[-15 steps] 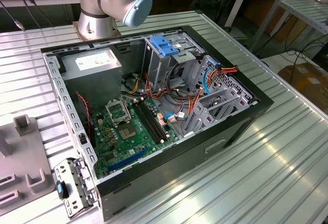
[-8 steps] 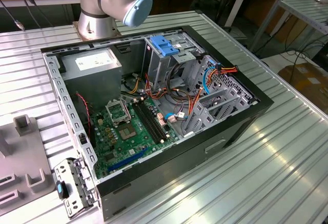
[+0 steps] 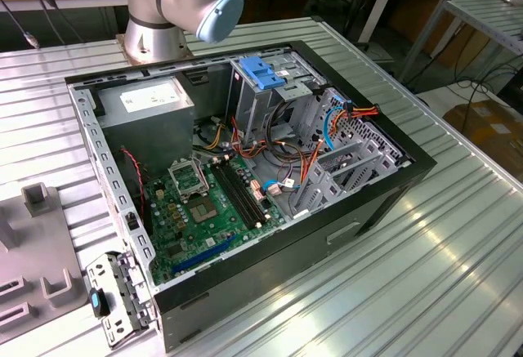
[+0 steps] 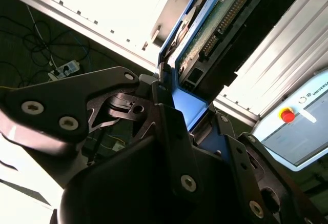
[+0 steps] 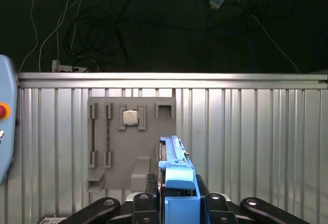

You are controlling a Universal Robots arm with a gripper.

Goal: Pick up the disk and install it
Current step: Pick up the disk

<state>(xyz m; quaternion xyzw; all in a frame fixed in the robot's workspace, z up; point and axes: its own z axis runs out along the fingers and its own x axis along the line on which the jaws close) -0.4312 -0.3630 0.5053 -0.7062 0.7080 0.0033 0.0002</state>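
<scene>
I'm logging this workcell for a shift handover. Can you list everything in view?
disk: one, blue rails, green circuit board showing, held off the table
computer case: one, black, open, on the table
motherboard: one, green, inside the case
power-supply box: one, grey, white sticker, case corner nearest the arm
latch plate: one, blue, atop the drive cage
fixture plate: one, grey, on the table
table: one, ribbed silver
pendant: one, pale, red button, near the table's edge
arm: one, grey, blue cap, behind the case
jaws: black, shut on the disk's blue rail
</scene>
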